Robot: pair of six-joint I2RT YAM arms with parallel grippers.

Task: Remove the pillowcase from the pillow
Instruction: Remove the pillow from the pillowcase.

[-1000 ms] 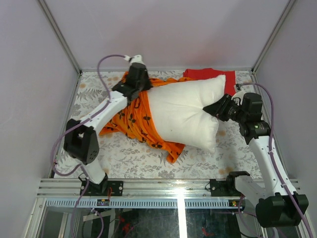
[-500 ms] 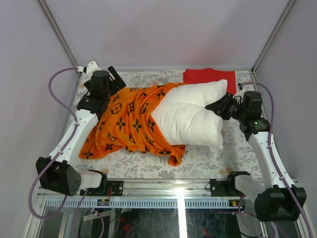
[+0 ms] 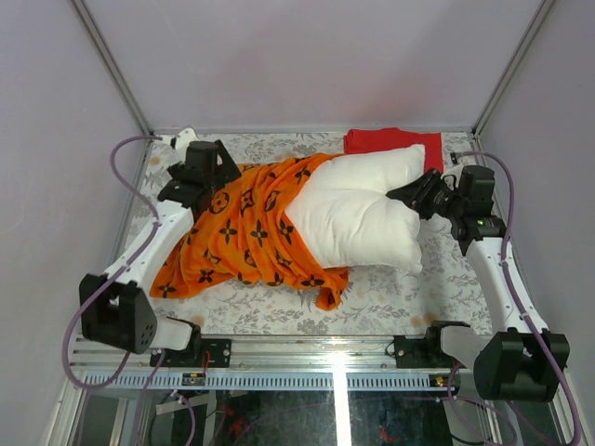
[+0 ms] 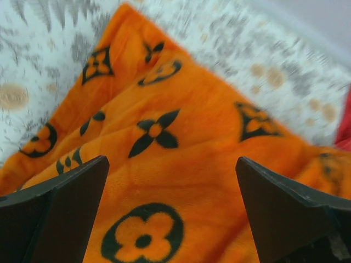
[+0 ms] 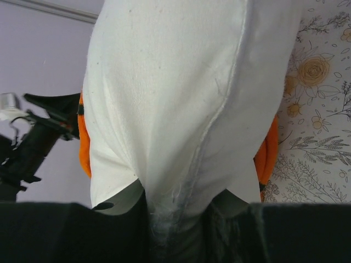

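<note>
Your left gripper (image 4: 171, 160) has its jaws spread wide with nothing between them. The wrist camera looks at a slant through the gap onto the orange monogram pillowcase (image 4: 181, 181). You can't tell from here whether the fingertips touch the fabric. From above, that left gripper (image 3: 223, 165) sits at the pillowcase's far corner, toward the far-left corner of the table.

Your right gripper (image 5: 175, 219) is clamped tight on the white pillow (image 5: 164, 93), pinching the seam at the middle of its bare end. That end puckers inward around the fingers and the two corners bulge out on either side. In the top view the right gripper (image 3: 418, 197) holds it close to the right edge of the table.

The pillow (image 3: 358, 209) lies with its long axis running left to right across the table, bare end pointing at the right edge. Its left end is inside the pillowcase (image 3: 242, 232). The pillowcase stretches flat and loose toward the left edge, its mouth facing right around the pillow.

A red folded cloth (image 3: 381, 139) lies at the far-right corner, partly under the pillow. The floral table covering (image 3: 260, 302) shows along the near edge.
</note>
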